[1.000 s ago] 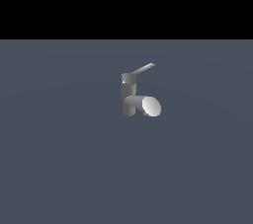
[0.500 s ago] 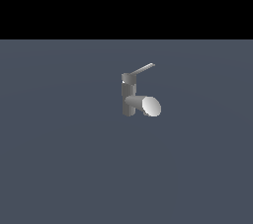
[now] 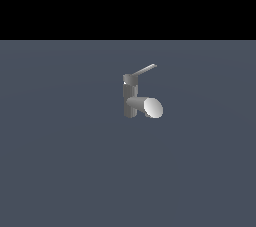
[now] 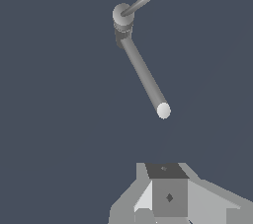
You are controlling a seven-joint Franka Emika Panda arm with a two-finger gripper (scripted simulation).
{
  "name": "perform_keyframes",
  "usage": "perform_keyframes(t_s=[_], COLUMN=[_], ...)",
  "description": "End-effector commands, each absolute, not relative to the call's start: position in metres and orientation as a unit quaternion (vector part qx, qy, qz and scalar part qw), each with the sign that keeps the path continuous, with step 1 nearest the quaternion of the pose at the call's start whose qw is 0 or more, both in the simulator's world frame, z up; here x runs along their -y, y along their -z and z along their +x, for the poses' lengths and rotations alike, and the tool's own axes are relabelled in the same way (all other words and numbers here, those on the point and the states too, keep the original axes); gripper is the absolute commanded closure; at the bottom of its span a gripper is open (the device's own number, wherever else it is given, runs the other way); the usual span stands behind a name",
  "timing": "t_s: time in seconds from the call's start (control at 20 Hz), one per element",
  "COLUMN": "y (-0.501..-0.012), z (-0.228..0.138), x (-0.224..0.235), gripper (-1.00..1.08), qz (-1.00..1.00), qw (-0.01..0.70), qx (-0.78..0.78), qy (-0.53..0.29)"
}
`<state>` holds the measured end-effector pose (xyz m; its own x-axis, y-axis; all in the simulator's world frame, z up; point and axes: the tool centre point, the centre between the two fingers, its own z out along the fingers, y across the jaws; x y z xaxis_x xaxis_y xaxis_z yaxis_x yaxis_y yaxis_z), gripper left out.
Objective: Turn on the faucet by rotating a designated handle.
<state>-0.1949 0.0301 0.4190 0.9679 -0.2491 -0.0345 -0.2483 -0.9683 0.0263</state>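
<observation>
The faucet (image 3: 130,96) stands upright on the grey-blue floor in the middle of the exterior view. Its thick spout (image 3: 149,107) ends in a pale oval face turned toward the exterior view's right. The handle (image 3: 145,70) is a thin light-grey rod slanting up from the cap toward the exterior view's right. In the wrist view the faucet (image 4: 122,17) is seen from above, with the handle (image 4: 143,0) and the long spout (image 4: 146,77) spreading from the cap. My gripper (image 4: 167,171) shows only as grey blocks at the picture's edge, well apart from the faucet. It does not appear in the exterior view.
A flat grey-blue floor (image 3: 60,161) lies all around the faucet. A black band fills the top of the exterior view.
</observation>
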Motion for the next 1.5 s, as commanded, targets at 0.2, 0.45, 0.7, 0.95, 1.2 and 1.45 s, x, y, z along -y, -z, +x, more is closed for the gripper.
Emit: perform_keyframes(t_s=[0.2,0.45,0.7,0.95,1.2,1.45], y=[-0.384,-0.357,-0.331,-0.305,-0.278,-0.251], z=[-0.151,-0.116,-0.081,-0.047,-0.013,0.021], x=[-0.038,-0.039,-0.035,-0.026,-0.012,0.007], gripper=[1.08,1.08,1.08,1.08,1.08,1.08], qz=[0.979,0.964,0.946,0.924,0.897,0.866], qw=[0.008,0.006,0.005,0.004,0.003,0.003], qx=[0.205,0.265,0.325,0.383,0.441,0.5], qy=[0.017,0.015,0.013,0.011,0.009,0.006])
